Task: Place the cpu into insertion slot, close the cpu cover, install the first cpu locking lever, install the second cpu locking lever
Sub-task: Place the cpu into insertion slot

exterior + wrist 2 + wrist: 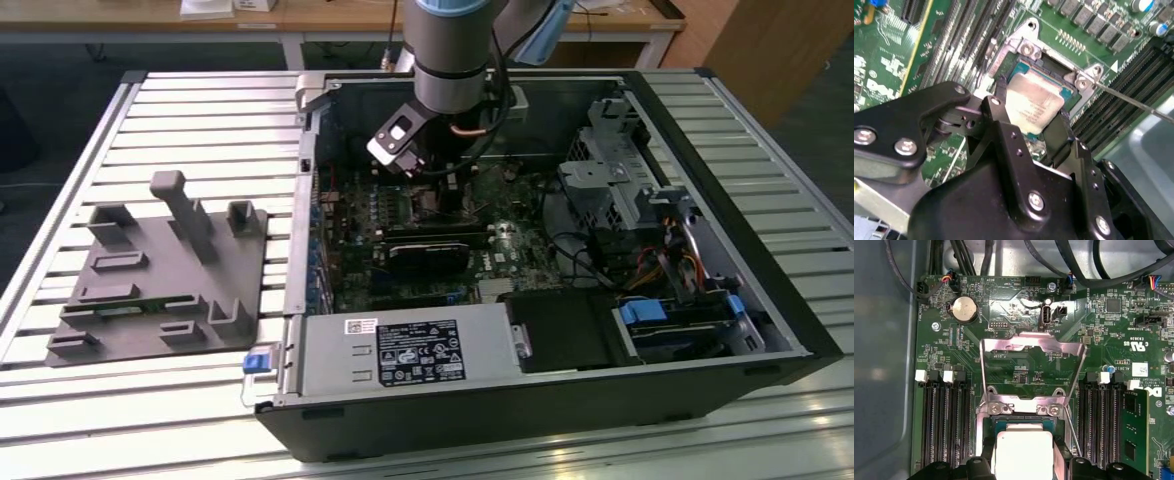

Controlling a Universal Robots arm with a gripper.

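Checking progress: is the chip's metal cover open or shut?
Open. In the first wrist view the cover lies flipped back off the socket, green board showing through its window.

Bright, even room light; glare on cpu cover (999, 346) (strong sheen); case (534, 420) interior dim, shadowed.

Bright, even light falls on a slatted metal table (80, 420), silver ribs running across the exterior view. Behind it there's a wooden workbench (120, 18) on white legs (287, 48), papers (207, 8) on top. Dark floor (54, 80) beneath, wooden panel (774, 50) at the exterior view's right.
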